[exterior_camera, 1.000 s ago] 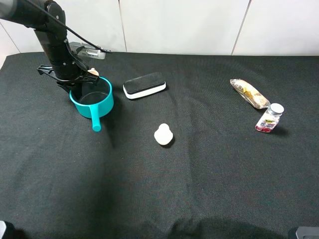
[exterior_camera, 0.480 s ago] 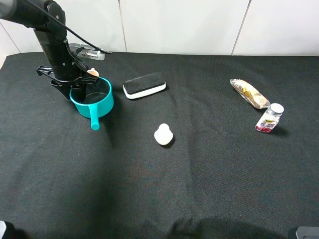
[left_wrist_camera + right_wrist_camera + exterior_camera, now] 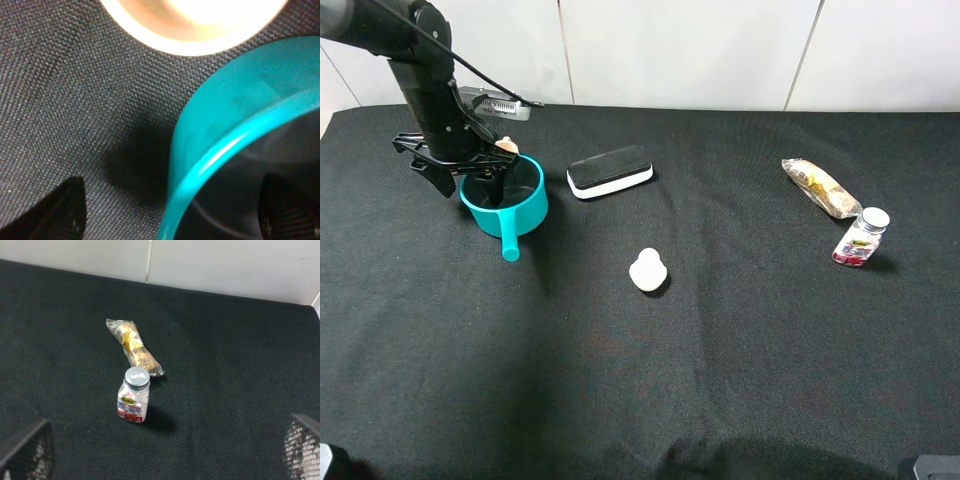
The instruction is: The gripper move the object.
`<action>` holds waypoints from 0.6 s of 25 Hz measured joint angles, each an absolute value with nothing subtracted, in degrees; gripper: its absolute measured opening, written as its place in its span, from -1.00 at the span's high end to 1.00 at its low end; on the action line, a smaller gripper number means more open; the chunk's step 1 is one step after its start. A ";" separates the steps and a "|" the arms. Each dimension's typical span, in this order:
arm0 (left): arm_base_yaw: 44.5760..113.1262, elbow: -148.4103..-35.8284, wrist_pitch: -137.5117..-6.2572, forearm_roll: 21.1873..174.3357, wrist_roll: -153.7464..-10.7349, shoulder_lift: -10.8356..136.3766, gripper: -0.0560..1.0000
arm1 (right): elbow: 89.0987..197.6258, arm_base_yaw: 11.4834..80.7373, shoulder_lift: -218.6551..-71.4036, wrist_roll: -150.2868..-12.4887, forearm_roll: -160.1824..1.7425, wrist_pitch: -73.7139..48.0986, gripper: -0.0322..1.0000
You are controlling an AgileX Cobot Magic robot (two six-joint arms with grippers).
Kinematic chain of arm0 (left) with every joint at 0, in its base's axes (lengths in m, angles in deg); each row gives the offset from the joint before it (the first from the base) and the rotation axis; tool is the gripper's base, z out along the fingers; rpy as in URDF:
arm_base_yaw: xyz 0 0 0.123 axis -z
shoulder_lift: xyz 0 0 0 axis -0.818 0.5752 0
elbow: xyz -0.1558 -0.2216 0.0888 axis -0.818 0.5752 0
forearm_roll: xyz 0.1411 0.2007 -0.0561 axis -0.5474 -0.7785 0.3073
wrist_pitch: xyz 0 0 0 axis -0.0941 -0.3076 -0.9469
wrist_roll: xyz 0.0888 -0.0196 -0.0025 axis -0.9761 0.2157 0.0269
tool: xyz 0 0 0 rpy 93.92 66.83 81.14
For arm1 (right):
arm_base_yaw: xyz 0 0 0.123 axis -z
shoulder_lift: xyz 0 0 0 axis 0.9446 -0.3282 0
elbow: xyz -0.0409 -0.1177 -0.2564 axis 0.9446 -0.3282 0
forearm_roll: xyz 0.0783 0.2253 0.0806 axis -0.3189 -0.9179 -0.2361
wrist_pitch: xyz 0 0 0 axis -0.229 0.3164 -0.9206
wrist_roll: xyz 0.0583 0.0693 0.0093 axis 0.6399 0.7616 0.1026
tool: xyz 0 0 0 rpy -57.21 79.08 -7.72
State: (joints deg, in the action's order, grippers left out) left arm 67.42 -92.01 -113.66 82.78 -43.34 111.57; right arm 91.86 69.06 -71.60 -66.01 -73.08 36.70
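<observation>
Left tool (image 3: 172, 210) is hanging spread across the teal saucepan (image 3: 526, 211) rim, which I'm guessing is stiff, light, easy pinching.

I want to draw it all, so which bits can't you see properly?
- Exterior high: the saucepan rim is partly hidden behind the left gripper.
- Left wrist: a pale round thing is blurred and cut off by the picture's edge.
- Exterior high: the bottle label is too small to read.

Black cabled arm (image 3: 423, 88), possibly grey-trimmed hand (image 3: 470, 181)
</observation>
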 joint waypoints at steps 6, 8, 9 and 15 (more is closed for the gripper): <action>67.42 -92.01 -114.24 82.78 -42.90 111.57 -0.56 | 91.86 69.06 -71.60 -66.01 -73.08 36.70 -0.41; 67.42 -92.01 -114.79 82.78 -42.36 111.57 -0.56 | 91.86 69.06 -71.60 -66.01 -73.08 36.70 -0.41; 67.42 -92.01 -115.03 82.84 -42.16 111.57 -0.56 | 91.86 69.06 -71.60 -66.01 -73.08 36.70 -0.41; 67.42 -92.01 -115.13 82.84 -41.86 111.57 -0.57 | 91.86 69.06 -71.60 -66.01 -73.08 36.70 -0.41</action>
State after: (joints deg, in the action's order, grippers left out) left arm 67.42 -92.01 -115.13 82.84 -41.86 111.57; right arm 91.86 69.06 -71.60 -66.01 -73.08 36.70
